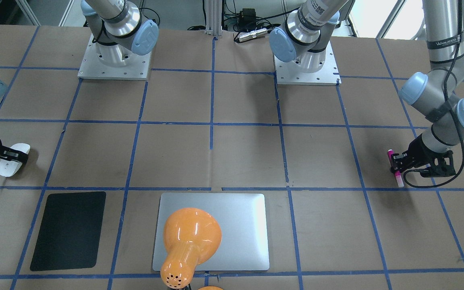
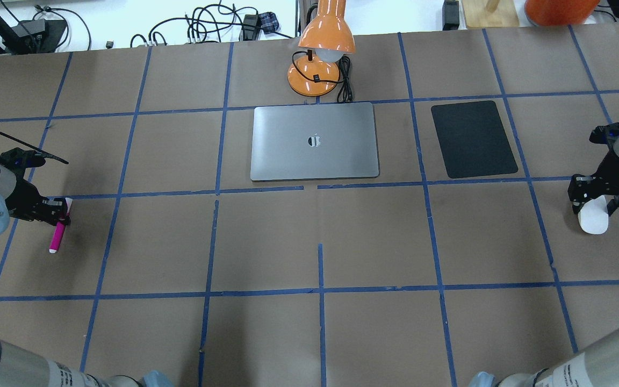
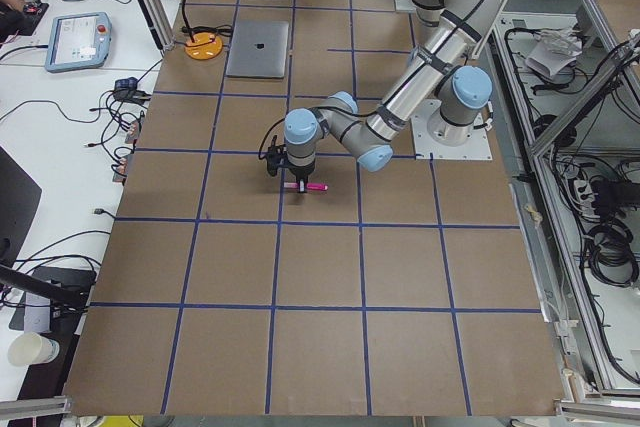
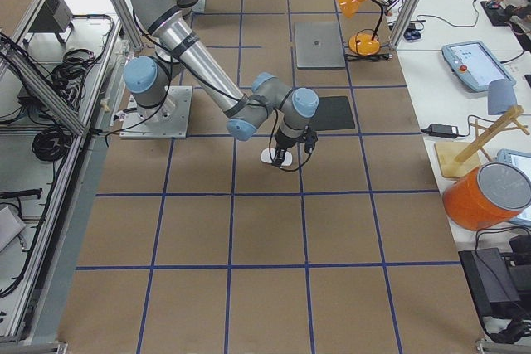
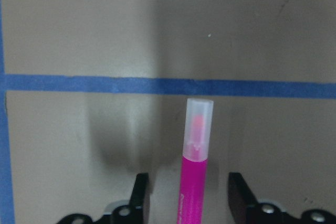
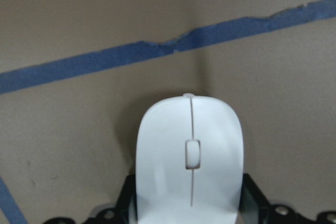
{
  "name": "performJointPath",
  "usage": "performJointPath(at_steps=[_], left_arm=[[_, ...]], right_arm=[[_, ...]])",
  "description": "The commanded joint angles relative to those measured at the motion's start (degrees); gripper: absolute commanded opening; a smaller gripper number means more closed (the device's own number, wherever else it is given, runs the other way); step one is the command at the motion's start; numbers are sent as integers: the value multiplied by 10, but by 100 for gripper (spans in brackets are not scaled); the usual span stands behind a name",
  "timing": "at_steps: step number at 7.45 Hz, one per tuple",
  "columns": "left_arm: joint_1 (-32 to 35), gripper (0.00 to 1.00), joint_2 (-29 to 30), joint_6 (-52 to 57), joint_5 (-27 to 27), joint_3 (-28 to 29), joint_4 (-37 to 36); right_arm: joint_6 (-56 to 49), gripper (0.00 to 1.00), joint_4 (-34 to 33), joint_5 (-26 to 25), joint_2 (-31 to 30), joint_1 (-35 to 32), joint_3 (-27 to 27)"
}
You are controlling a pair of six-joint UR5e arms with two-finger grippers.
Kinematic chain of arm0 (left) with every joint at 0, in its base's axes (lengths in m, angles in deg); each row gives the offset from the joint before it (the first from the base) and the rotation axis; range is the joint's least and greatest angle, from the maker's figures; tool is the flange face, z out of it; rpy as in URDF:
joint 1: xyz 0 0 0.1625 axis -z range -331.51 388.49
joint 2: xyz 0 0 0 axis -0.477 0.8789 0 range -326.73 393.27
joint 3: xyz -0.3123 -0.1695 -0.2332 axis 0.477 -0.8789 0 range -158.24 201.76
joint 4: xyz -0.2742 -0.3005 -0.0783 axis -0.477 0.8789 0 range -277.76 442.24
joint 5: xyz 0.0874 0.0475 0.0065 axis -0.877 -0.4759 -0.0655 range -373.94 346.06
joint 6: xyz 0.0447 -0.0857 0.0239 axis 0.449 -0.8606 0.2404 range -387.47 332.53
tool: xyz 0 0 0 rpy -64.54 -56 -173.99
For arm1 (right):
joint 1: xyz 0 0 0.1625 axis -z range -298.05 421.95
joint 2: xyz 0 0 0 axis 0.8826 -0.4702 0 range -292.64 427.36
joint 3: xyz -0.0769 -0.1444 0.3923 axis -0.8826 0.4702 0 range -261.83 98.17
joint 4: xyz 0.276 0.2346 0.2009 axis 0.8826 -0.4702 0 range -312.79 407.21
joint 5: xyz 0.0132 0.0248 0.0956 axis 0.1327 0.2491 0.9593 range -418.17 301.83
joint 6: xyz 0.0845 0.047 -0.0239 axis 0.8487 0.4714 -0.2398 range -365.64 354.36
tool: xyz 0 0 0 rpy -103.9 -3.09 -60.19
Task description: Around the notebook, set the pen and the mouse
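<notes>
Pen (image 5: pixel 195 182) lies between spread left jaws, seemingly ungripped.

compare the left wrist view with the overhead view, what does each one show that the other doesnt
Only the left wrist view: the pen has a translucent cap with a pink tip inside. Clear gaps separate it from both fingers of the left gripper, so that gripper is open.

Only the overhead view: the notebook, the orange lamp beyond it, the black mat, and the right gripper at the mouse.

Both: the pen near a blue tape line, with the left gripper around it.
</notes>
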Motion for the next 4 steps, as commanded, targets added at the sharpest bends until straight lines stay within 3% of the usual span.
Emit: performJointPath(at_steps=[1, 3, 4], left_arm=[[2, 0, -13, -1, -1, 5, 33], [17, 0, -15, -9, -5, 50, 56], [37, 0, -28, -35, -5, 85, 112]], right_arm=[[1, 18, 9, 4, -37, -9, 19], [9, 19, 9, 20, -34, -105, 72], [9, 19, 8, 46, -20, -131, 99]])
